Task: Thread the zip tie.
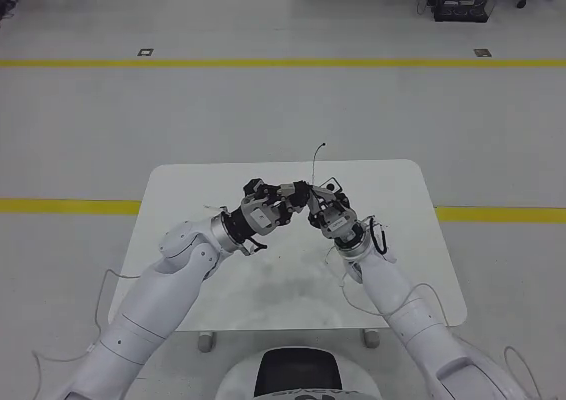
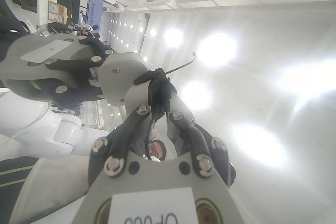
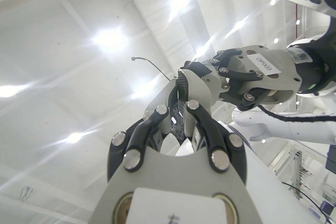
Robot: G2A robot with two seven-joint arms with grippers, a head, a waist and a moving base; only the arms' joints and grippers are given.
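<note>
Your left end effector (image 2: pixel 158 89) and right end effector (image 3: pixel 181 83) meet tip to tip above the table (image 1: pixel 183 200), each pinching the zip tie (image 2: pixel 181 67), whose thin tail sticks out free past the pinch. Careful: it's crowded there, so a small twist or uneven pull could kink the tail or slide it out of one grip.

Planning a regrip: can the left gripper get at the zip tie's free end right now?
Probably not yet: the left gripper is shut on the zip tie lower down, against the right gripper. Nothing blocks the free end itself.
</note>
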